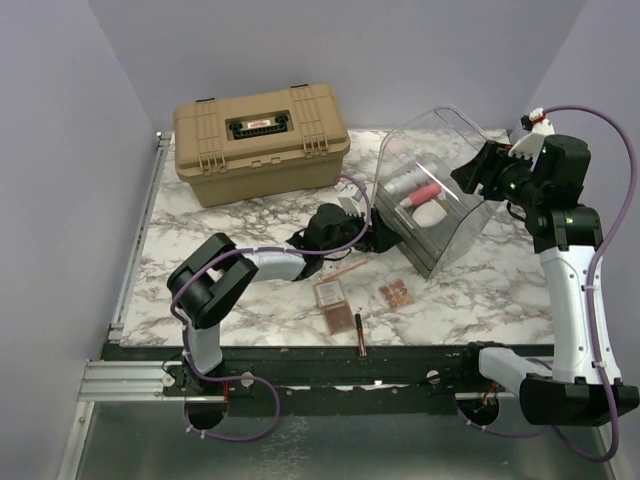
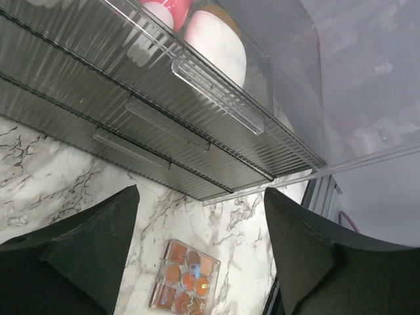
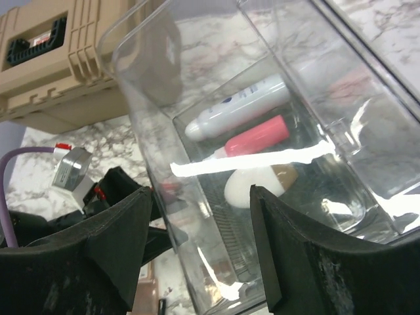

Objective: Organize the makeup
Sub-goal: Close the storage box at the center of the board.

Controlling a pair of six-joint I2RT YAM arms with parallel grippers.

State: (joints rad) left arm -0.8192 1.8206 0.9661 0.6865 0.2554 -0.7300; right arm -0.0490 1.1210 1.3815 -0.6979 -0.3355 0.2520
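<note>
While both stand spread and empty, the left gripper [image 2: 200, 197] facing the bin's [image 1: 445, 240] drawers [image 2: 151, 125] and the right gripper [image 3: 202, 193] astride its clear wall [image 3: 190, 230], a careless push could tip the bin and spill the white tube [image 3: 236, 105] and pink tube [image 3: 256, 136] inside. Only the overhead view shows the whole pencil [image 1: 360, 333] beside the palettes [image 1: 340, 317] near the tabletop's [image 1: 250, 240] front edge.
</note>
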